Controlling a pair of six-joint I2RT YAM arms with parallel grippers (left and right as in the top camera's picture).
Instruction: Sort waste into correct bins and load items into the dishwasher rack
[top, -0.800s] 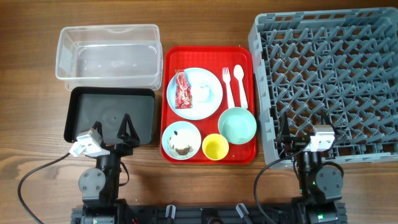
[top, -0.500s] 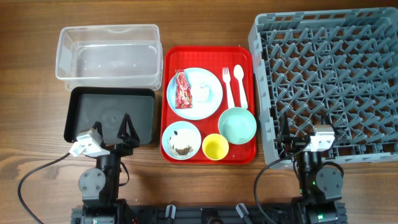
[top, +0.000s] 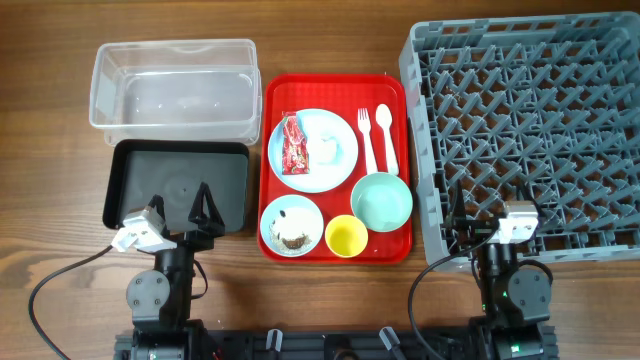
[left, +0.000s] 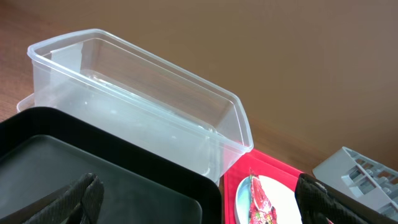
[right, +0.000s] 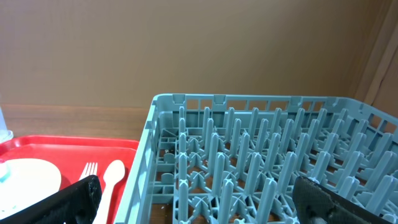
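The red serving tray (top: 336, 250) holds a light blue plate (top: 340, 128) with a red wrapper (top: 294, 145) and a white tissue (top: 329, 152). It also holds a small blue bowl (top: 291, 225) with rice scraps, a yellow cup (top: 346, 236), a mint-green bowl (top: 381, 200), a white fork (top: 365, 135) and a spoon (top: 385, 135). The clear tub (top: 175, 85) and black tray (top: 178, 185) lie to the left, the grey rack (top: 530, 130) to the right. My left gripper (top: 182, 214) is open over the black tray's near edge. My right gripper (top: 478, 222) is open at the rack's near edge.
The left wrist view shows the tub (left: 137, 99), the black tray (left: 93, 180) and the wrapper (left: 261, 202). The right wrist view shows rack pegs (right: 261, 155), the spoon (right: 109, 177) and the fork (right: 89, 169). Bare wooden table lies in front.
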